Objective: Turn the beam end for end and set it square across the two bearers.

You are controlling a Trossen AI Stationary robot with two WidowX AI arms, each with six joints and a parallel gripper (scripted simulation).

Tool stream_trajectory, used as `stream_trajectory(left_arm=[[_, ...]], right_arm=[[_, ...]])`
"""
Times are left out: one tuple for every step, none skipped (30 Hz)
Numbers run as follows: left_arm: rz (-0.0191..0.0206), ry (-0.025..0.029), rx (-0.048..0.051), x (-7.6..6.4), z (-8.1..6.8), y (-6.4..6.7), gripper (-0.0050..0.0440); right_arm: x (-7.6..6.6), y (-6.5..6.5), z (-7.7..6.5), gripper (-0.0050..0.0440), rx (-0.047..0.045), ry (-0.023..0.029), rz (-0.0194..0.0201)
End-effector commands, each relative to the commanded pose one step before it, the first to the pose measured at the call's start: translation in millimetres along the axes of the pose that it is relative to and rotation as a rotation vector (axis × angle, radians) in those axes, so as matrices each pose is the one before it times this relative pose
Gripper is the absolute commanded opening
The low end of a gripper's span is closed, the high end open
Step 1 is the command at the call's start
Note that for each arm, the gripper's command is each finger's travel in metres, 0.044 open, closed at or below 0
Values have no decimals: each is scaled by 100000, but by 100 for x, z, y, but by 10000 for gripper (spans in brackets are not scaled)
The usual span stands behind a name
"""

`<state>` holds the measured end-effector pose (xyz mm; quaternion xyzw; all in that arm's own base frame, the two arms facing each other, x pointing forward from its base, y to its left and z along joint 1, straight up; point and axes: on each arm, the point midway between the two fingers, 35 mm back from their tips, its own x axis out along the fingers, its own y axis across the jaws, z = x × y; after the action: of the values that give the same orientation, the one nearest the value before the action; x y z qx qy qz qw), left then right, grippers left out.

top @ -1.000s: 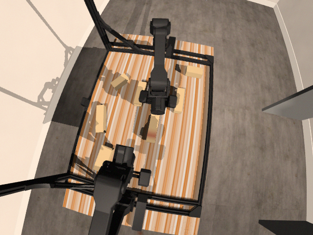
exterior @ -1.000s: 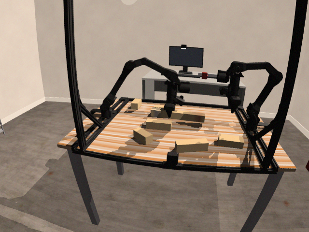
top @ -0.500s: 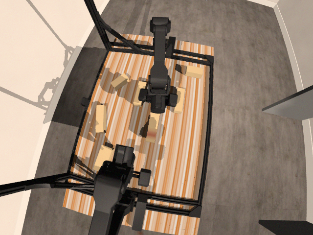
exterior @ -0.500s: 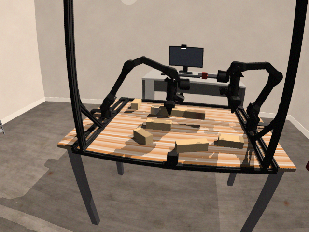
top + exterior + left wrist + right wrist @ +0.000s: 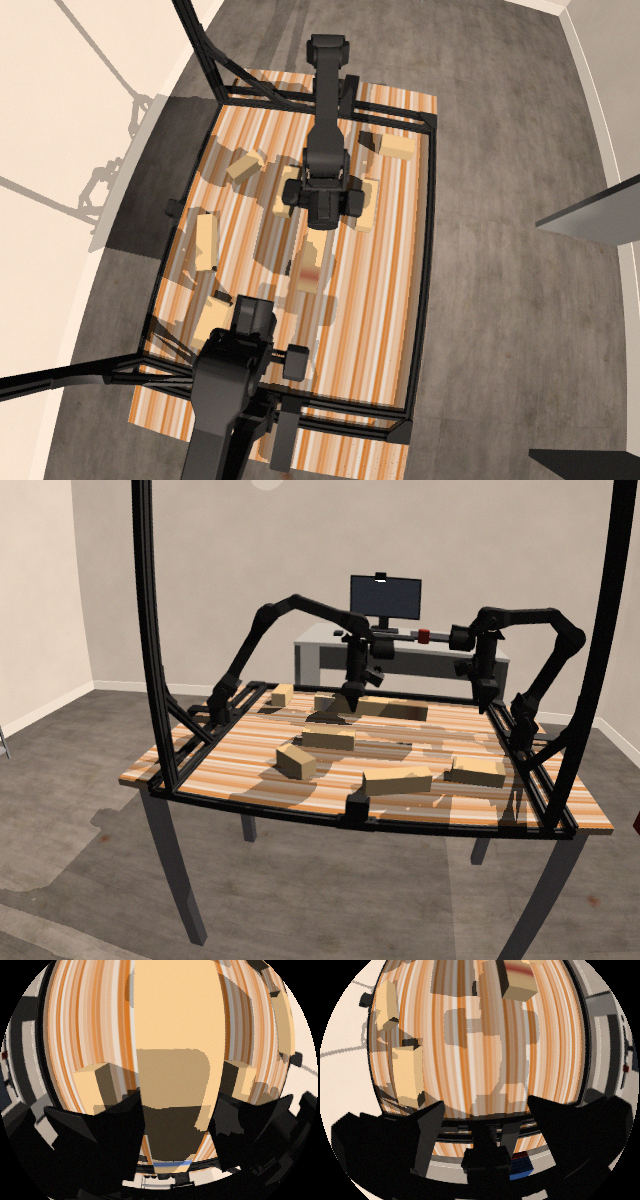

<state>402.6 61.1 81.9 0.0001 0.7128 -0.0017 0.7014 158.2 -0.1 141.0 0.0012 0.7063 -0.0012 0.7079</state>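
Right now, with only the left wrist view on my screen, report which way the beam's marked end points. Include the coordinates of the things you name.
Observer: The red band (image 5: 308,275) (image 5: 520,969) is at the end of the beam (image 5: 312,253) (image 5: 377,707) (image 5: 180,1020) (image 5: 520,985) nearer the right arm (image 5: 217,377) (image 5: 522,615).
Operator: Noted. Give me the right jaws.
Observer: They stand open, with nothing between them.
Operator: Now tell me what's beside them.
Observer: In the top view, a pale timber block (image 5: 209,317) (image 5: 478,773) (image 5: 407,1077) lies partly behind the right arm.

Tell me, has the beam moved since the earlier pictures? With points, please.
Yes, up: in the exterior view, the beam (image 5: 311,260) (image 5: 399,709) (image 5: 180,1020) (image 5: 518,984) shows nearer the frame's back rail (image 5: 444,699).
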Motion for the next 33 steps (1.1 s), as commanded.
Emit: stream_trajectory(left_arm=[[224,-1617,156,-660,429,76,0],[0,0,0,-33,-49,-9,0],[0,0,0,-43,-64,-11,0],[0,0,0,-55,-83,-14,0],[0,0,0,-53,-81,-14,0],[0,0,0,-55,-84,-15,0],[0,2,286,-26,-40,-1,0],[0,2,363,-33,-51,-2,0],[0,2,346,-31,-49,-2,0],[0,1,127,-11,-18,-1,0],[0,0,0,0,0,0,0],[0,0,0,0,0,0,0],[0,0,262,0,-5,5,0],[0,0,423,0,-8,7,0],[0,0,348,0,-7,6,0],[0,0,423,0,-8,7,0],[0,0,580,0,-11,10,0],[0,0,591,0,-12,10,0],[0,0,609,0,-12,10,0],[0,0,567,0,-11,10,0],[0,0,607,0,-12,10,0],[0,0,601,0,-12,10,0],[0,0,661,0,-13,11,0],[0,0,666,0,-13,11,0],[0,0,724,0,-15,12,0],[0,0,730,0,-15,12,0],[0,0,779,0,-16,13,0],[0,0,0,0,0,0,0],[0,0,0,0,0,0,0],[0,0,790,0,-16,13,0],[0,0,830,0,-17,13,0],[0,0,848,0,-18,13,0],[0,0,880,0,-19,14,0]], right_arm=[[10,7,-70,440,181,233,-1],[0,0,0,440,0,0,0],[0,0,0,440,0,0,0],[0,0,0,440,0,0,0],[0,0,0,440,0,0,0],[0,0,0,440,0,0,0],[0,0,0,440,0,0,0],[0,0,0,440,0,0,0],[0,0,0,440,0,0,0],[0,0,0,440,0,0,0],[0,0,0,440,0,0,0],[0,0,0,440,0,0,0],[0,0,0,440,0,0,0],[0,0,0,440,0,0,0],[0,0,0,440,0,0,0],[0,0,0,440,0,0,0],[0,0,0,440,0,0,0],[0,0,0,440,0,0,0],[0,0,0,440,0,0,0],[0,0,0,440,0,0,0],[0,0,0,440,0,0,0],[0,0,0,440,0,0,0],[0,0,0,440,0,0,0],[0,0,0,440,0,0,0],[0,0,0,440,0,0,0],[0,0,0,440,0,0,0],[0,0,0,440,0,0,0],[0,0,0,440,0,0,0],[0,0,0,440,0,0,0],[0,0,0,440,0,0,0],[0,0,0,440,0,0,0],[0,0,0,440,0,0,0],[0,0,0,440,0,0,0]])
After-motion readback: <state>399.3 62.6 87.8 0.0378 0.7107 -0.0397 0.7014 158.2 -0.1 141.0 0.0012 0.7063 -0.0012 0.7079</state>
